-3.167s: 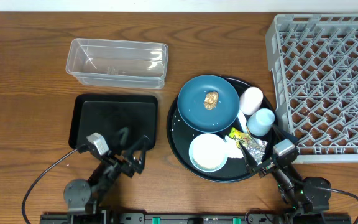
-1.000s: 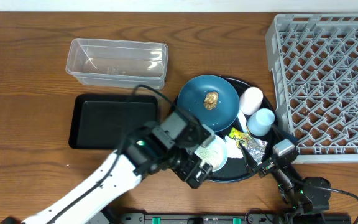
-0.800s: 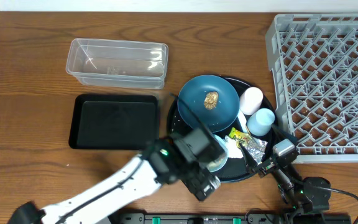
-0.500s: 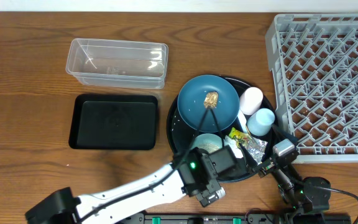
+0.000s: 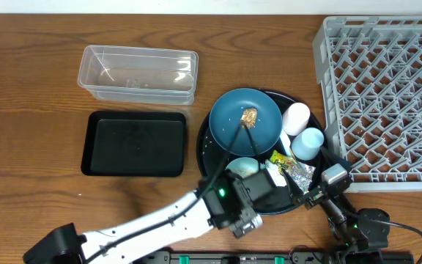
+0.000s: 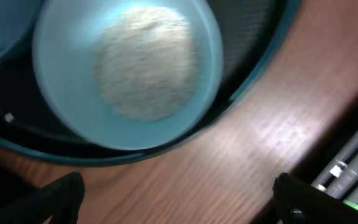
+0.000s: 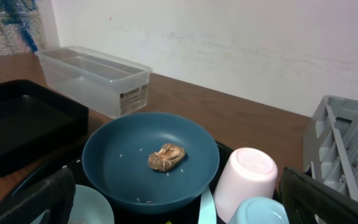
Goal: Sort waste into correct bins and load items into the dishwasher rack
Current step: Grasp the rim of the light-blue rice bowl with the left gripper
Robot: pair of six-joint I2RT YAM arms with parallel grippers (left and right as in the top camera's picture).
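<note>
Directly beneath the left gripper (image 6: 176, 202), now swung across from its rest beside the black tray (image 5: 134, 143), the pale-blue bowl (image 6: 61, 81) of rice (image 6: 145, 62) is being lined up, jaws being held wide and empty. The right gripper (image 5: 302, 194) is being kept parked, equally spread, the round tray (image 5: 204, 150) just ahead. Emptying the rice is being judged the opening step. Being counted beyond both tools: one plate (image 5: 245, 121), one bowl, a white cup (image 5: 296, 117) and a light-blue cup (image 5: 310, 141), two bins including the clear tub (image 5: 139, 73), one rack (image 5: 387, 95).
</note>
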